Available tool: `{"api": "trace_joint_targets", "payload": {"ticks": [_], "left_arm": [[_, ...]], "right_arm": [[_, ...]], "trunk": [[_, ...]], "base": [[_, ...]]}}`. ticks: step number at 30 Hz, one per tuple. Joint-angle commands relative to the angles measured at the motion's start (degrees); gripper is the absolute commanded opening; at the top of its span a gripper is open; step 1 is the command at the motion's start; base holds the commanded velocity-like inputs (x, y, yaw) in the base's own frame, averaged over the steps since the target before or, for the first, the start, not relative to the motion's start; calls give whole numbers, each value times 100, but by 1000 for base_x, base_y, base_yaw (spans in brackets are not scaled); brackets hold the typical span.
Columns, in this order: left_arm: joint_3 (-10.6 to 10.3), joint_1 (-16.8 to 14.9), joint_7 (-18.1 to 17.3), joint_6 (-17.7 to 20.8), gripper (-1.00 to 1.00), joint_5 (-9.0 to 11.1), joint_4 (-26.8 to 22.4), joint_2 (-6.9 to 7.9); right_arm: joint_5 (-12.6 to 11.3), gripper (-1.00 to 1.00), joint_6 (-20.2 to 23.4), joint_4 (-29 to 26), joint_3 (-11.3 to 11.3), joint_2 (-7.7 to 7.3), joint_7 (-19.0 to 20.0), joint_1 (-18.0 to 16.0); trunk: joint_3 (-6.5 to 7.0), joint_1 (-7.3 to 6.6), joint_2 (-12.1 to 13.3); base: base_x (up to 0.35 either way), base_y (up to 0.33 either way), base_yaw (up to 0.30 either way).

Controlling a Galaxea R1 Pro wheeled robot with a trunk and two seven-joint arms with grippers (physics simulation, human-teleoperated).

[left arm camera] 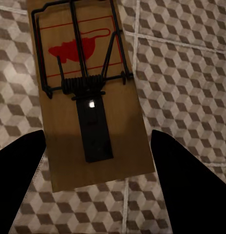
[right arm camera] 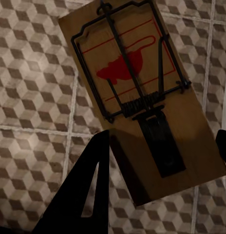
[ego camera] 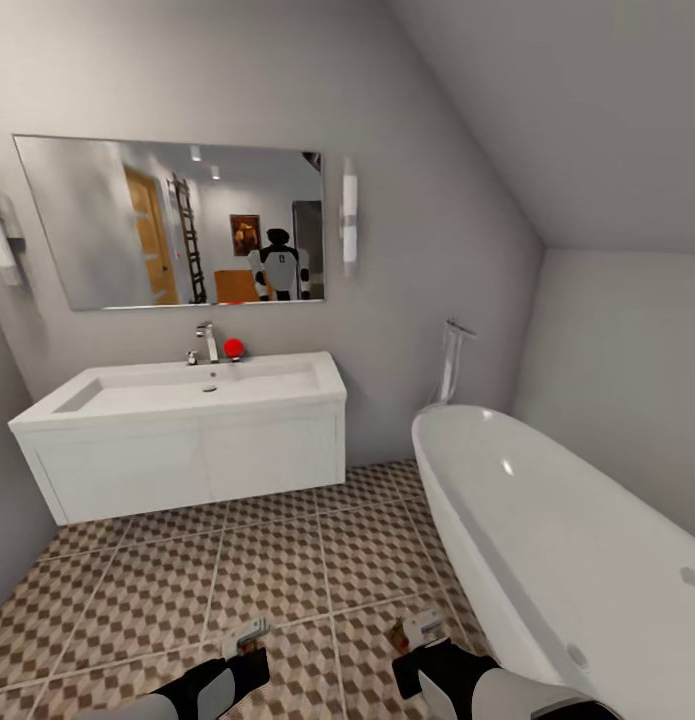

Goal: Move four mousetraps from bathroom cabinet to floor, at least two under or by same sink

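Both arms reach in low at the near edge of the head view, each carrying a mousetrap above the bathroom floor (ego camera: 272, 560). My left gripper (ego camera: 249, 652) is shut on one mousetrap (ego camera: 250, 632). In the left wrist view this tan board (left arm camera: 88, 92), with dark wire and a red mouse mark, sits between the black fingers (left arm camera: 23, 185). My right gripper (ego camera: 419, 655) is shut on a second mousetrap (ego camera: 421, 627), which shows tilted (right arm camera: 137, 97) in the right wrist view. The white sink (ego camera: 187, 388) stands ahead to the left. The cabinet is in view.
The sink sits on a white flat-fronted vanity (ego camera: 192, 460) against the wall, with a chrome tap (ego camera: 205, 342) and a red ball (ego camera: 233, 348). A mirror (ego camera: 172, 222) above it reflects the robot. A white bathtub (ego camera: 567, 540) runs along the right side.
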Motion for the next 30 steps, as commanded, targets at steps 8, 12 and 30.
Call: {"api": "trace_joint_targets", "payload": {"ticks": [8,12,30], "left_arm": [[-48,-4,7,24,-100,59,-5,0],[-50,-4,6,24,-100,61,-5,0],[-62,-4,5,15,-100,24,-5,0]], "right_arm": [[56,-100,12,9,18,2,-15,-8],[55,-100,-10,11,18,2,-15,-9],[55,-100,-16,7,18,2,-15,-10]], "trunk": [[-6,3,-3],[-6,3,-3],[-6,3,-3]], "base": [[325,0,275],[325,0,275],[301,0,210]]}}
